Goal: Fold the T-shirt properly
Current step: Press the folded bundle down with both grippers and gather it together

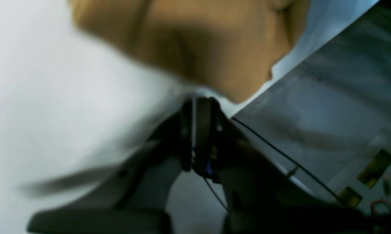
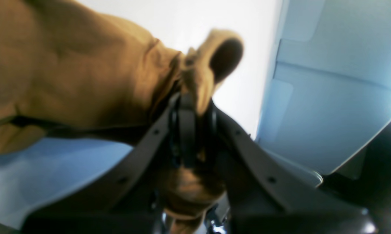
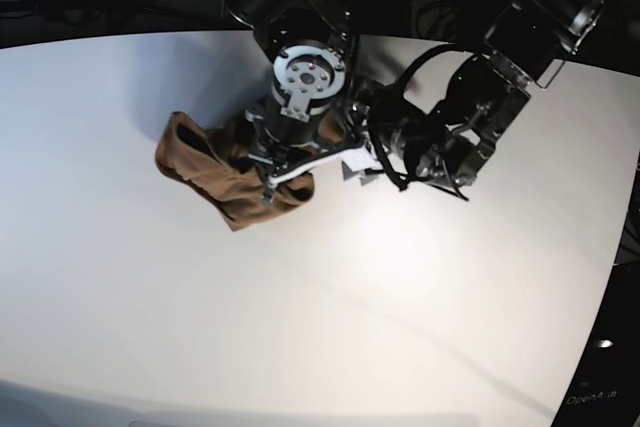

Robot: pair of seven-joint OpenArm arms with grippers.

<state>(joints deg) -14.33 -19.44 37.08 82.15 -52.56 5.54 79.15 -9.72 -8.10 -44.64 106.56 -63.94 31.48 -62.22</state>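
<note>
A tan T-shirt point(image 3: 215, 172) lies bunched on the white table point(image 3: 330, 307), sitting at about ten o'clock from the table's centre in the base view, as a two-armed robot works on folding it. The right gripper point(image 2: 192, 107) is clamped on a fold of the cloth: in the right wrist view a tuft of fabric sticks out above the closed jaws toward twelve o'clock, more of it is bunched below them, and the bulk of the garment drapes away toward nine and ten o'clock. That grip appears meant to carry an edge or sleeve, though which part of the shirt is held cannot be told from the crumpled shape.

The left gripper point(image 1: 195, 107) has its jaws drawn together with only a thin bright slit between them and no cloth seen inside; the shirt point(image 1: 195, 42) lies just beyond the tips, toward twelve o'clock, with a strip of table showing between. It appears poised beside the garment rather than holding it, perhaps placed to take a second corner. The left wrist view is blurred.

In the base view both arms crowd over the shirt's three o'clock side, hiding much of it. The garment looks heaped rather than spread, so the folding seems far from finished
</note>
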